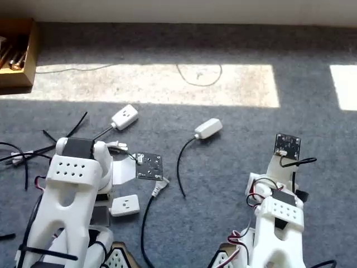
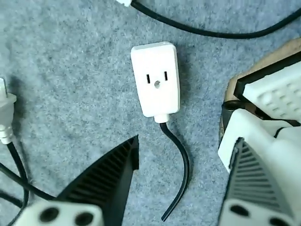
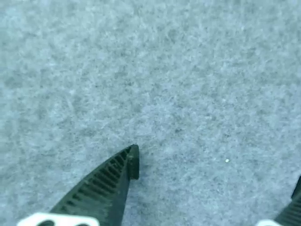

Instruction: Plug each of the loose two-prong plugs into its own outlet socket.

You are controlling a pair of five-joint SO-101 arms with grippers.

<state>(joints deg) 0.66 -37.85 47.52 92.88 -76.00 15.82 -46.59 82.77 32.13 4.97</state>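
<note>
Okay, wooden box (image 1: 32, 53) far left holds unclear dark items. Your left gripper (image 2: 186, 146) is spread, outlet socket (image 2: 155, 79) just beyond its tips, two-prong plug (image 2: 5, 113) nearby. Right gripper (image 3: 216, 169) spread over carpet (image 3: 188, 70).

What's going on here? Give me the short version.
Two robot arms are working at plugging loose two-prong plugs into outlet sockets laid out on a grey carpet. The left pincer hangs open over a white socket whose slots are empty, and it holds nothing. The right pincer is open above bare carpet. A loose plug lies on the carpet, not yet plugged in.
</note>
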